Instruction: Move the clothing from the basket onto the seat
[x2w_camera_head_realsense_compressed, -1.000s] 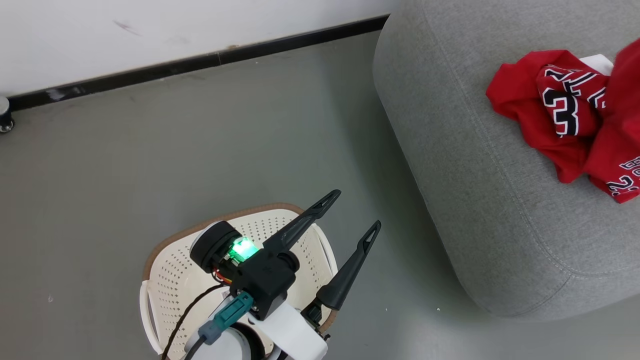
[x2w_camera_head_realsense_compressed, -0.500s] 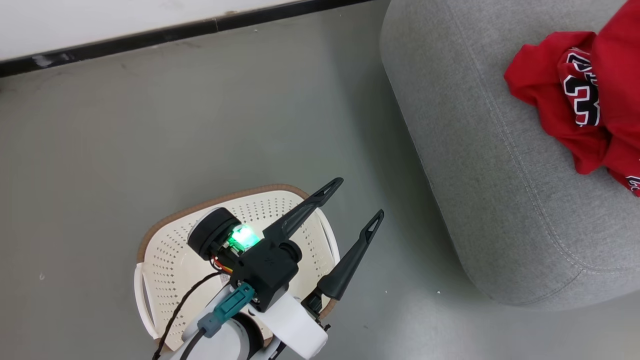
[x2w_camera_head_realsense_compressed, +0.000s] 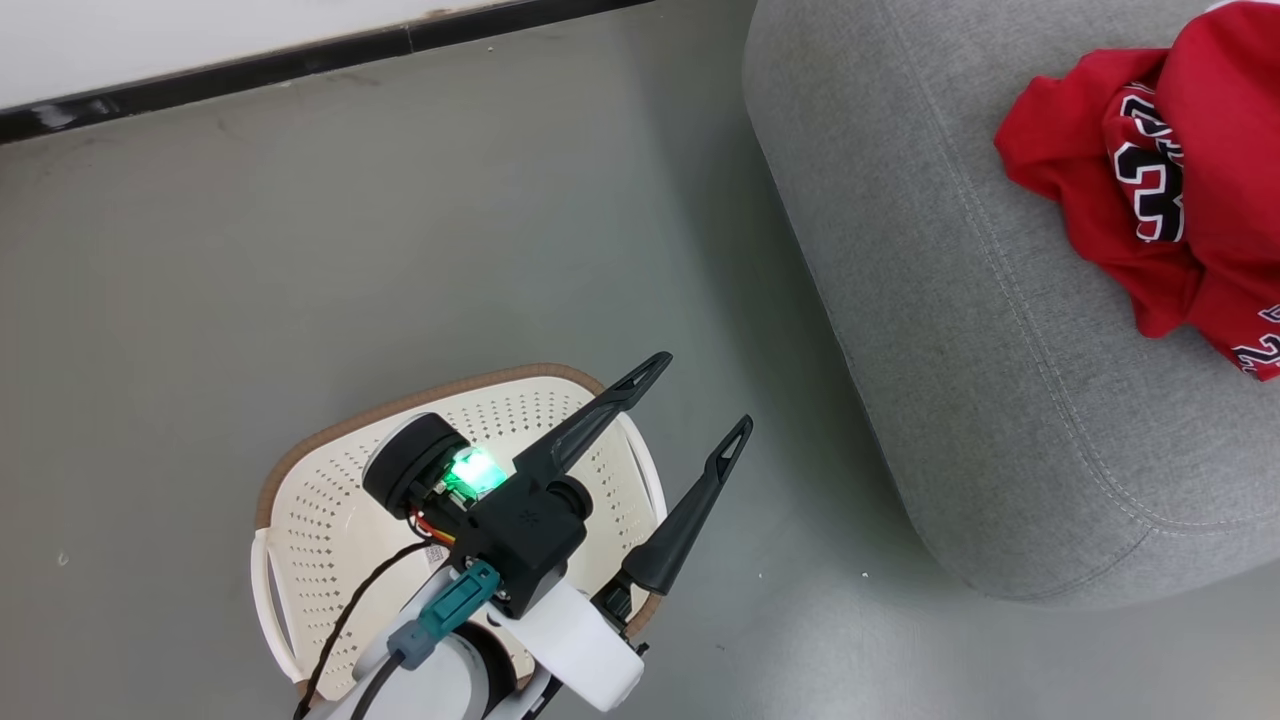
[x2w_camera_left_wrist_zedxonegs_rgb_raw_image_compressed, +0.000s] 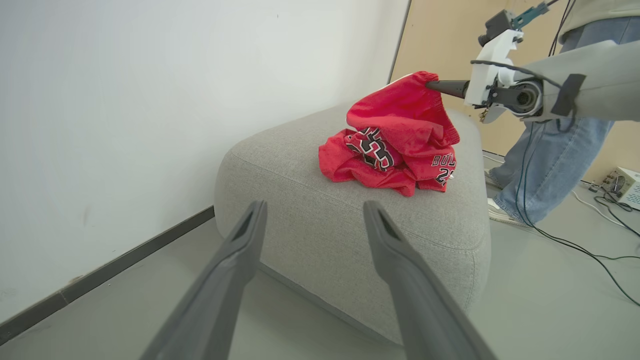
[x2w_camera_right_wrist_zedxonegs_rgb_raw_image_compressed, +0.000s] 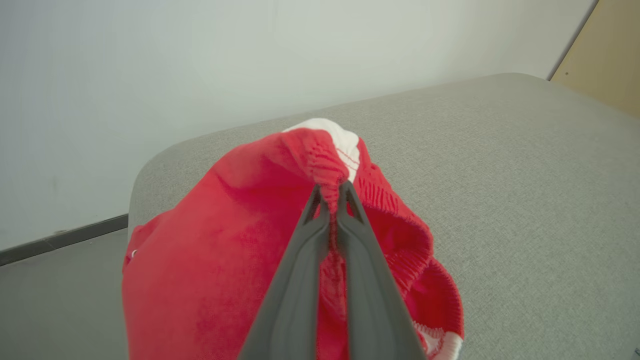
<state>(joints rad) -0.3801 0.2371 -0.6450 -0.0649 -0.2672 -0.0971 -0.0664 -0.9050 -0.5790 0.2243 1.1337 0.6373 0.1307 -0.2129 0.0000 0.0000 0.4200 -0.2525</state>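
My left gripper (x2w_camera_head_realsense_compressed: 695, 400) hangs open over the right rim of the cream basket (x2w_camera_head_realsense_compressed: 320, 500), nothing between its fingers (x2w_camera_left_wrist_zedxonegs_rgb_raw_image_compressed: 235, 260). No garment shows in the visible part of the basket. Red clothing (x2w_camera_head_realsense_compressed: 1150, 190) with black-and-white numerals lies bunched on the grey seat (x2w_camera_head_realsense_compressed: 960, 330). In the left wrist view my right gripper (x2w_camera_left_wrist_zedxonegs_rgb_raw_image_compressed: 432, 85) is shut on the top edge of a red garment (x2w_camera_left_wrist_zedxonegs_rgb_raw_image_compressed: 405, 110), holding it up above the pile on the seat (x2w_camera_left_wrist_zedxonegs_rgb_raw_image_compressed: 320, 220). The right wrist view shows its fingertips (x2w_camera_right_wrist_zedxonegs_rgb_raw_image_compressed: 331, 192) pinching the ribbed red waistband (x2w_camera_right_wrist_zedxonegs_rgb_raw_image_compressed: 320, 160).
A white wall with a dark baseboard (x2w_camera_head_realsense_compressed: 300, 60) runs along the far side of the grey floor. A person's legs (x2w_camera_left_wrist_zedxonegs_rgb_raw_image_compressed: 545, 150) stand beyond the seat, with cables (x2w_camera_left_wrist_zedxonegs_rgb_raw_image_compressed: 575, 245) and a small box (x2w_camera_left_wrist_zedxonegs_rgb_raw_image_compressed: 622, 185) on the floor there.
The head camera has shifted, so basket and seat sit differently in the picture. The held red garment now covers more of the pile's right side. The left gripper stays open over the basket.
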